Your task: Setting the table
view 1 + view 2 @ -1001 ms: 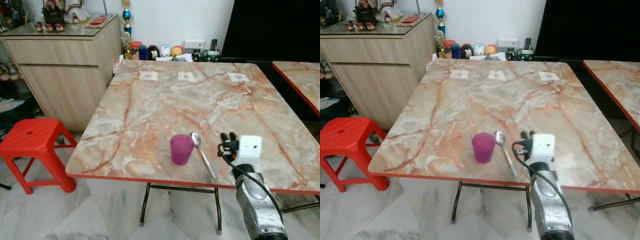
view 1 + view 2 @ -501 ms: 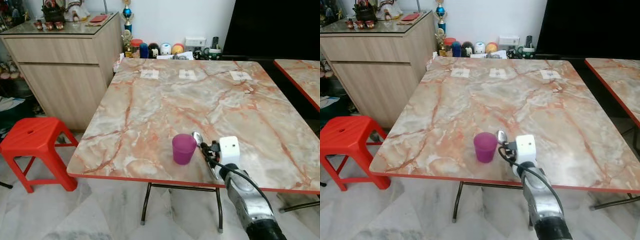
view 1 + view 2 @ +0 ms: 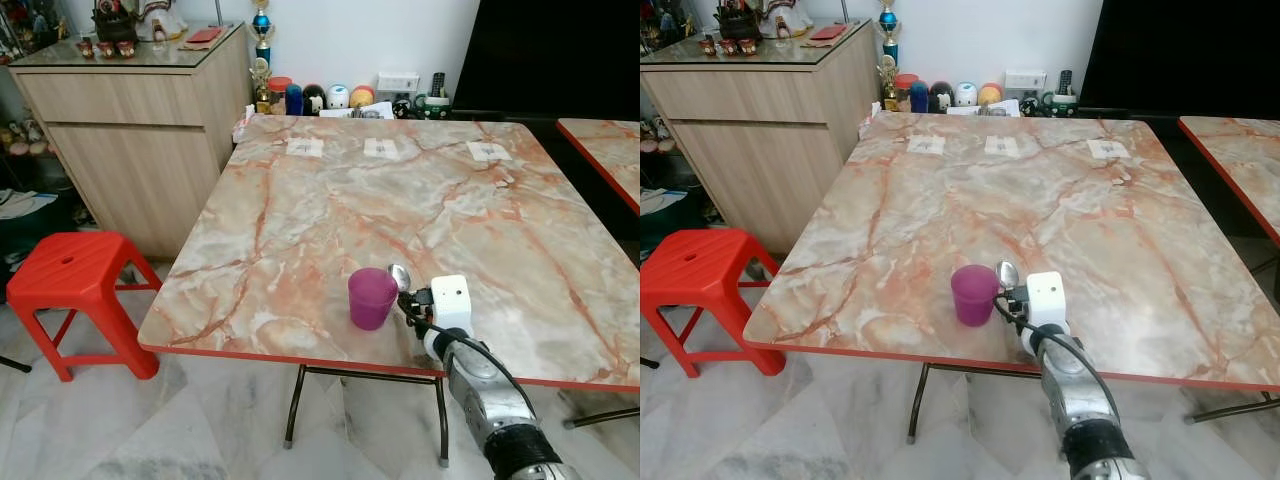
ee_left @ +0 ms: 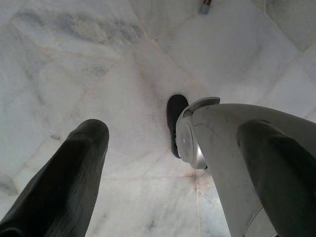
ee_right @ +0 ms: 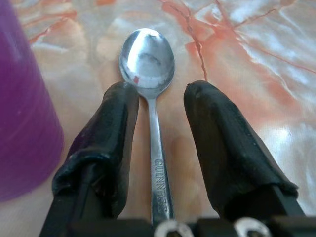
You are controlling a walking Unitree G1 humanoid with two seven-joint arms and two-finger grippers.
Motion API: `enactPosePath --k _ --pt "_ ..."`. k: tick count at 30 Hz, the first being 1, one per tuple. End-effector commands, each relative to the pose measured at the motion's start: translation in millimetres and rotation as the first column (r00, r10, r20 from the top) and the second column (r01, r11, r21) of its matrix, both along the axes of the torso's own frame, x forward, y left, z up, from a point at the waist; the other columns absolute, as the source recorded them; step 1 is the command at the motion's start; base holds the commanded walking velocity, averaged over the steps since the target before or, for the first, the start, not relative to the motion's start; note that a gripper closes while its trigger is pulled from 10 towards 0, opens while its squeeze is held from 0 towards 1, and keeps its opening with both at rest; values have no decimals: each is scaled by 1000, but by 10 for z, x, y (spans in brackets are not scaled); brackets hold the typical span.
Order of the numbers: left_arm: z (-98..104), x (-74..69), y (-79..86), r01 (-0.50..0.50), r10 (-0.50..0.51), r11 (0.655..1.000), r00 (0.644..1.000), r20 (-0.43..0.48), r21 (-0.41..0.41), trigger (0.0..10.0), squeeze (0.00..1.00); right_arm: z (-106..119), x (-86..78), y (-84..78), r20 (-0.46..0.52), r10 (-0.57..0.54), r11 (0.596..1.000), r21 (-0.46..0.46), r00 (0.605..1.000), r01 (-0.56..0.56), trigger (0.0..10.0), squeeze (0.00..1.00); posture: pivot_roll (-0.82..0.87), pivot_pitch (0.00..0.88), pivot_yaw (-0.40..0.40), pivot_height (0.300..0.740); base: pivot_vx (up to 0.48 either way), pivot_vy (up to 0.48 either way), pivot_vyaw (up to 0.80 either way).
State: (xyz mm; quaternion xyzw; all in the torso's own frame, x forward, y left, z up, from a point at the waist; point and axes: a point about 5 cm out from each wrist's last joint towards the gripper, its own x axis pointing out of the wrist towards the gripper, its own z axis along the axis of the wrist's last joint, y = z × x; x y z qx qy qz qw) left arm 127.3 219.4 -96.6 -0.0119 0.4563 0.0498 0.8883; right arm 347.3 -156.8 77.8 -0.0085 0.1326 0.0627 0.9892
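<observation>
A metal spoon [image 5: 148, 59] lies on the marble table [image 3: 350, 190] near its front edge, just right of an upright purple cup [image 3: 371, 298]. My right gripper [image 5: 160, 91] is low over the spoon and open. Its two black fingers [image 5: 116, 123] straddle the handle with a gap on each side, and the spoon's bowl [image 3: 399, 276] sticks out past the tips. The cup's wall [image 5: 22, 123] stands close beside one finger. My left gripper [image 4: 177, 138] hangs idle over the floor with its fingers apart.
A red plastic stool [image 3: 70, 275] stands at the table's left front, with a wooden cabinet [image 3: 140, 130] behind it. Three paper labels [image 3: 380, 148] lie on the table's far side. Small ornaments [image 3: 320, 98] line the wall. A second table [image 3: 610, 150] stands to the right.
My right gripper has moved left from beside the spoon to straddle its handle. The cup and spoon have stayed put. The camera has shifted slightly.
</observation>
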Motion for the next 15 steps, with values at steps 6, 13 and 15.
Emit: enactPosePath --k 6,13,15 --pt "-20 -57 12 13 -13 1000 999 -30 5 10000 0 54 77 57 15 -5 1000 26 1000 5 10000 0 26 51 1 740 0 0 0" --pt "-21 -59 13 14 -14 1000 999 -31 5 10000 0 57 126 45 -4 -28 999 46 1000 28 10000 0 30 54 1 740 0 0 0" --pt "-21 -59 12 13 -13 1000 999 -30 4 10000 0 54 134 43 -14 -32 998 49 999 33 10000 0 31 55 0 740 0 0 0"
